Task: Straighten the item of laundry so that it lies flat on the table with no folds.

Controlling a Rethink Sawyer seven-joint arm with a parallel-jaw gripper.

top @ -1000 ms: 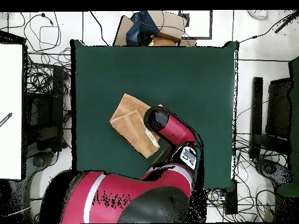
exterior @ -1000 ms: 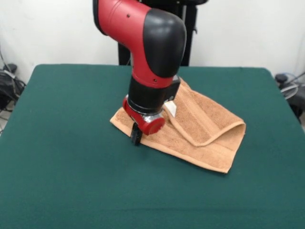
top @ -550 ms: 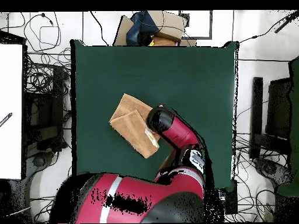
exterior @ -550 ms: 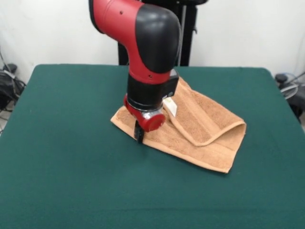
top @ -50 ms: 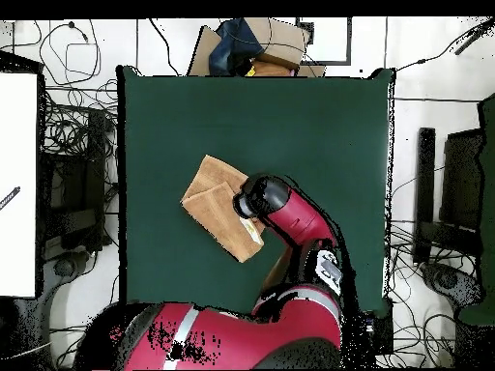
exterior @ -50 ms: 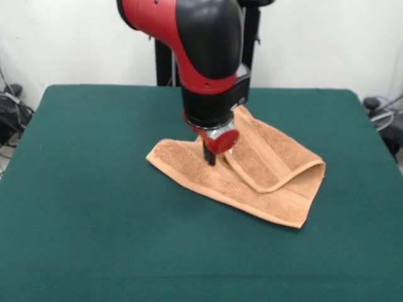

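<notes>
Table (exterior @ -50 ms: 82, 207) first, since it's the biggest thing going: dark green felt-ish cloth, filling nearly the whole front view, and bare apart from the towel. In the overhead view the table (top @ -50 ms: 290, 126) is ringed by clutter on the floor, with tangles of cables (top @ -50 ms: 68, 126) down one side, a white board or panel (top @ -50 ms: 17, 184) at that same edge, a pile of cardboard and something dark blue (top @ -50 ms: 256, 43) past the side away from the robot, and dark equipment (top @ -50 ms: 454, 213) on the opposite side.

Next down is the arm (exterior @ -50 ms: 201, 44), red and black, coming in from above and blocking a good chunk of the towel's far part in the front view. From overhead the arm (top @ -50 ms: 290, 217) covers the towel's right-hand corner too, so that bit can't be checked.

Then the towel (exterior @ -50 ms: 277, 170), light orange-brown terry, sitting around the middle of the table. It's not flat. One side is folded over onto the rest, making a raised loop-like ridge that runs toward the right corner in the front view, with a border band visible along the fold. Overhead the towel (top @ -50 ms: 208, 193) looks like a skewed shape with a doubled layer.

Smallest: the gripper (exterior @ -50 ms: 210, 156), a dark tip under the red wrist end, a little above the towel's surface just beside the edge of the fold. The pincer is closed, but honestly can't tell if it's pinching cloth, because the wrist hides it.
</notes>
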